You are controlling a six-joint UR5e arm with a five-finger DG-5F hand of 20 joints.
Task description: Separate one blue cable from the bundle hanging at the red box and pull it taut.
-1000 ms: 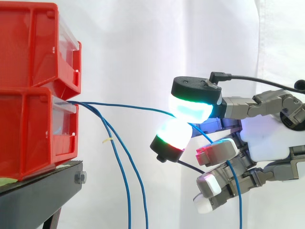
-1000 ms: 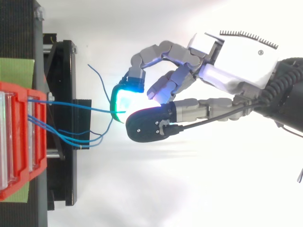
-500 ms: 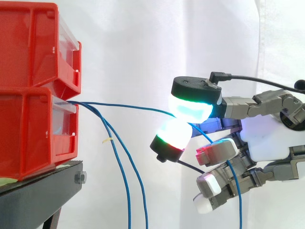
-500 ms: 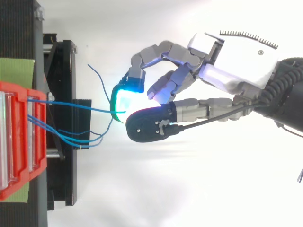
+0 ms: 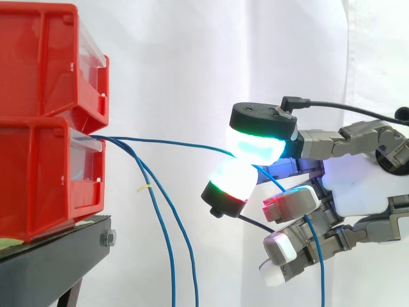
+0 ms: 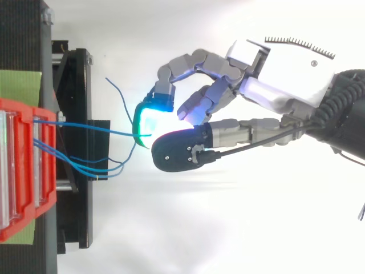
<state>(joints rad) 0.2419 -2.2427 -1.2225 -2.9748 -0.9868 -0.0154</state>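
Blue cable (image 5: 172, 142), pinched between two glowing fingertips (image 5: 255, 144) of the hand (image 5: 358, 182), runs nearly level back to the red box (image 5: 51, 173). The other cables of the bundle (image 5: 168, 246) droop just beside that box. It looks thin, limp and probably slippery, so it needs a firm pinch well away from the box.

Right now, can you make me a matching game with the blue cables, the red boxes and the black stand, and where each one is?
Things:
1. pinched blue cable
2. loose blue cables
3. red bins
4. black stand

Places:
A. hanging down from the lower bin
B. stacked one on the other
C. running across to the hand
D. underneath the bins

Pairs: 1-C, 2-A, 3-B, 4-D.
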